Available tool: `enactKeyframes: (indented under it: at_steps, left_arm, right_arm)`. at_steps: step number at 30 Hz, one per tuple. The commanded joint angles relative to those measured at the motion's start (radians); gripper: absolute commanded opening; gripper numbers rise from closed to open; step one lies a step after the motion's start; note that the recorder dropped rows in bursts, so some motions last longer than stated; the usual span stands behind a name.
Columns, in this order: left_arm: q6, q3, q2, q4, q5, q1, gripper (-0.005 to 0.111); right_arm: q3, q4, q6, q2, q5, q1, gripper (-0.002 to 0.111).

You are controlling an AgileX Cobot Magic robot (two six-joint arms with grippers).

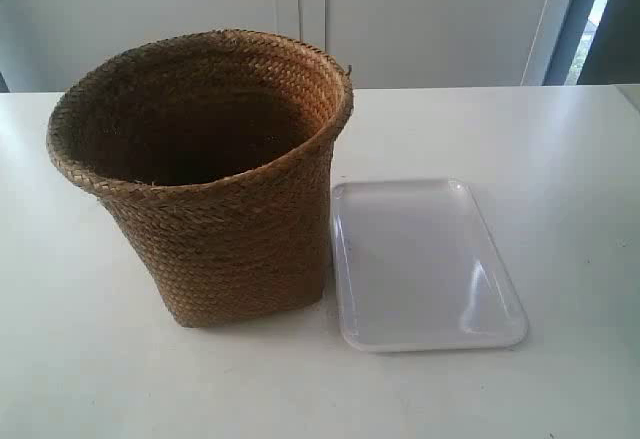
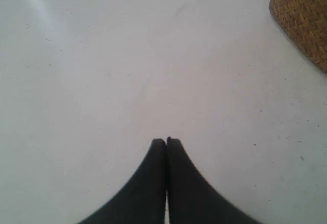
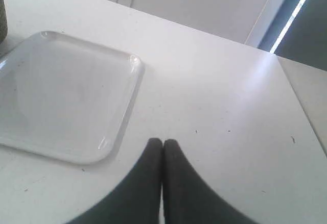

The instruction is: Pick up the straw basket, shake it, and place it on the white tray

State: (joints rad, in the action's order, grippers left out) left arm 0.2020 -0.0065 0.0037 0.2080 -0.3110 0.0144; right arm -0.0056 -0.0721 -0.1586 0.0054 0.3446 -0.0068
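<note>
The straw basket [image 1: 225, 239] is coarse braided straw, rough and matt brown, a bit frayed along the rim. The white tray [image 1: 420, 269] looks like smooth plastic, properly glossy, with highlights on its rim. The counter [image 1: 560, 159] is smooth white with a soft sheen and tiny dark specks. The jaws on the left gripper [image 2: 166, 141] and right gripper [image 3: 162, 142] are dark and matt; can't tell the material.

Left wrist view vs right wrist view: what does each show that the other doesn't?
Only the left wrist view clearly shows the straw basket, one corner of its woven wall, plus the left tool. Only the right wrist view shows the white tray, empty, the right tool and wall panels beyond the table edge. Shared: the white table, with each tool shut, holding nothing, apart from basket and tray.
</note>
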Motion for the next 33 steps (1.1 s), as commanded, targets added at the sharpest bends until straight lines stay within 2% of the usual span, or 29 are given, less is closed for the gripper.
enactKeyframes:
  at_steps: [1, 24, 27, 29, 31, 33]
  left_arm:
    - [-0.001, 0.006, -0.004, 0.032, 0.006, -0.005, 0.000]
    - [-0.001, 0.006, -0.004, 0.062, 0.042, -0.005, 0.000]
    - [-0.001, 0.006, -0.004, 0.064, 0.222, -0.005, 0.000]
    - [-0.001, 0.006, -0.004, 0.064, 0.383, -0.005, 0.000]
    - [-0.001, 0.006, -0.004, 0.064, 0.480, -0.005, 0.000]
    - [-0.001, 0.006, -0.004, 0.064, 0.529, -0.005, 0.000]
  right_arm:
    - [0.006, -0.008, 0.005, -0.005, -0.002, -0.005, 0.000]
    - [0.006, -0.006, 0.005, -0.005, -0.002, -0.005, 0.000]
    - [0.006, -0.006, 0.005, -0.005, -0.053, -0.005, 0.000]
    - [0.006, 0.038, 0.010, -0.005, -0.165, -0.005, 0.000]
    - [0.006, 0.139, 0.099, -0.005, -0.292, -0.005, 0.000]
    - [0.006, 0.162, 0.236, -0.005, -0.396, -0.005, 0.000]
